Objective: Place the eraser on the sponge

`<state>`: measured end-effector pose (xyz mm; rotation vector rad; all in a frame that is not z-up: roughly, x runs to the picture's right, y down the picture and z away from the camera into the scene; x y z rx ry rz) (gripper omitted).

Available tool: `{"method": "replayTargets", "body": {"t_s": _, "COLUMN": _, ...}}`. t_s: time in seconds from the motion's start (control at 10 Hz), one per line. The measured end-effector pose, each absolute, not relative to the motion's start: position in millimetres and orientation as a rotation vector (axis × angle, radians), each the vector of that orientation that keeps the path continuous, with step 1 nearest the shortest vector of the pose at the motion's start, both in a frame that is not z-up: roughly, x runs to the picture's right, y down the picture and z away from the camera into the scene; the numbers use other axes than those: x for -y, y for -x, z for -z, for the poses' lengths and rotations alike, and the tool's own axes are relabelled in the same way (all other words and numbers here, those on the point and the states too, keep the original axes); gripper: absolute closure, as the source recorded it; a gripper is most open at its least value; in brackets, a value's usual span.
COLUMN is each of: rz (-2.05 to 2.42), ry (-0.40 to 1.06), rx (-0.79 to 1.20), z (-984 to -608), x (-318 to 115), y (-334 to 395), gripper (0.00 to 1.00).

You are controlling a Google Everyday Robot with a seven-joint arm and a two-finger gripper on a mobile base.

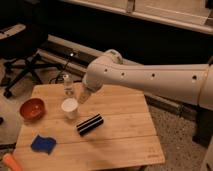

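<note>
I can read no text, label or number on anything from here. The gripper (81, 96) hangs close beside the white cup (69, 107), and neither carries a marking I can read
</note>
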<state>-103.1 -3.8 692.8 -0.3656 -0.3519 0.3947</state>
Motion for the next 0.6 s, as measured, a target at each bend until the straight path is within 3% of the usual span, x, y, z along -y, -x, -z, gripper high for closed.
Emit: {"method": "replayTargets", "body": {"t_s": 0.6, "rz": -0.389, "ry": 0.38, "rx": 0.434, "z": -706, "x": -17, "y": 117, "gripper": 0.2}}
